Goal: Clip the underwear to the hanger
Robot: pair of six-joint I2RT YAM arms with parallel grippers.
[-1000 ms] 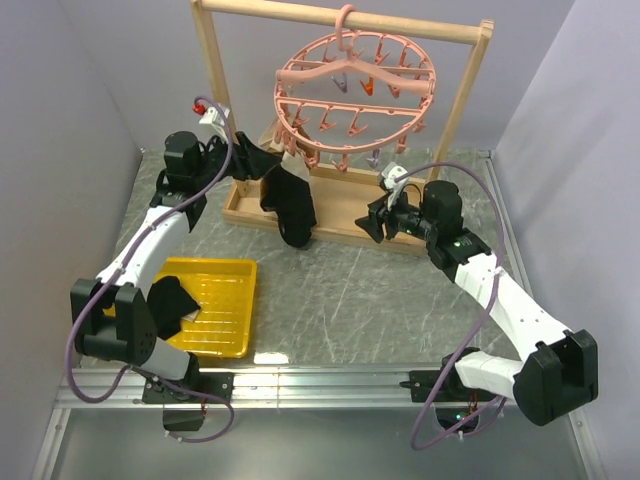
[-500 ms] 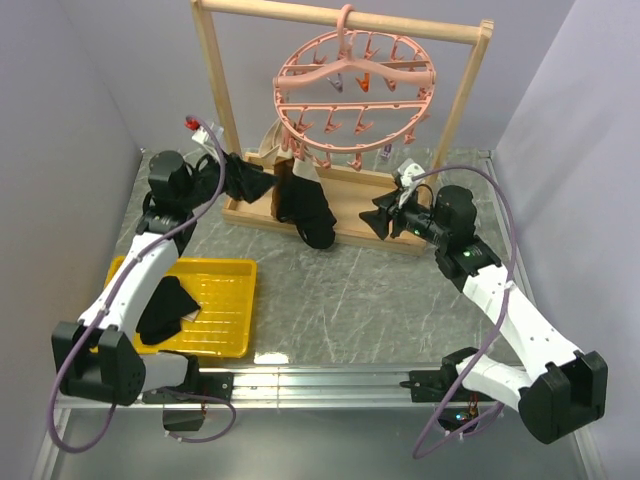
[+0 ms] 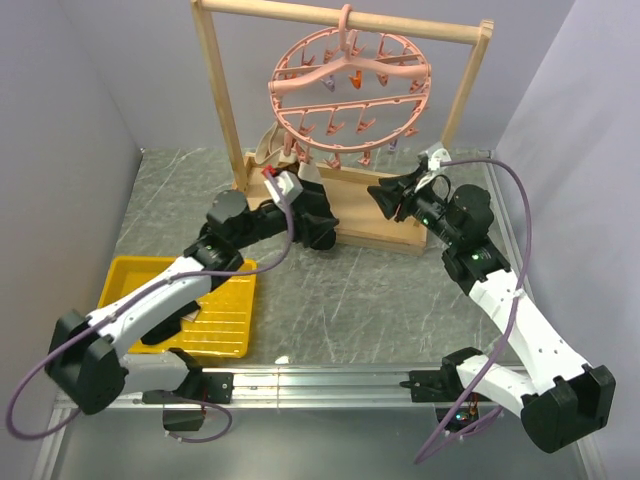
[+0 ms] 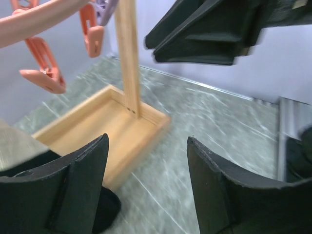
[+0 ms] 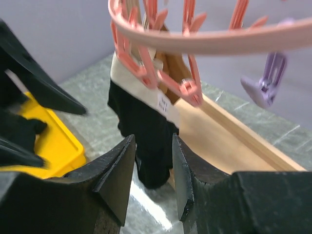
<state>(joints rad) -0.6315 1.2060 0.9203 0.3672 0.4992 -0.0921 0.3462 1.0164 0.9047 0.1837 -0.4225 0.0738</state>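
Note:
The pink round hanger (image 3: 350, 95) hangs by its hook from the wooden frame. The underwear (image 5: 141, 131), black with a beige waistband and a white label (image 5: 163, 103), hangs from pink pegs at the ring's left side (image 3: 303, 193). My left gripper (image 3: 330, 228) is open and empty, well above the table in front of the frame; a fold of the black cloth (image 4: 105, 209) lies beside its left finger. My right gripper (image 3: 385, 195) is open and empty and faces the hanging underwear from the right. In the right wrist view (image 5: 153, 141) the cloth shows between its fingers but farther off.
The wooden frame's right post (image 4: 127, 53) rises from its shallow wooden base (image 3: 385, 235). A brown-and-cream garment (image 5: 170, 63) hangs behind the underwear. A yellow tray (image 3: 225, 320) with dark cloth in it sits at the front left. A purple peg (image 5: 263, 83) dangles among the pink ones.
My left gripper swung right to the front of the frame. My right gripper rose toward the hanger. The underwear now hangs from the pegs.

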